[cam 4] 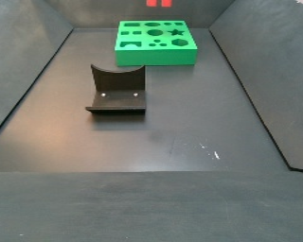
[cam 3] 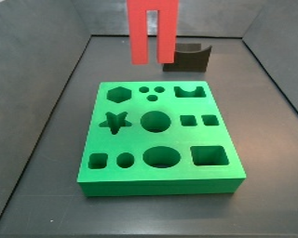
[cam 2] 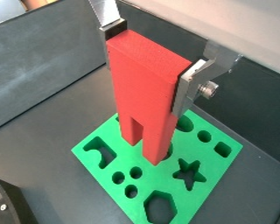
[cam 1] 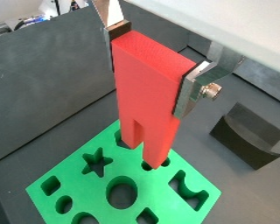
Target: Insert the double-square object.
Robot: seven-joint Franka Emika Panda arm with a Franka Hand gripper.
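— Both wrist views show the double-square object upright, prongs pointing down, hanging above the green board?
— Yes. The gripper is clamped on its upper part, one silver finger flat against each side.
— And the arm?
— It reaches straight down from overhead. In a side view the dark brown notched block lies on the floor, well apart from the board.

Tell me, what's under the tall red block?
The hand holds the red block in the air, prongs pointing down. Below it lies the green board with its star hole and round holes. The block hides whatever part of the board lies right under the prongs.
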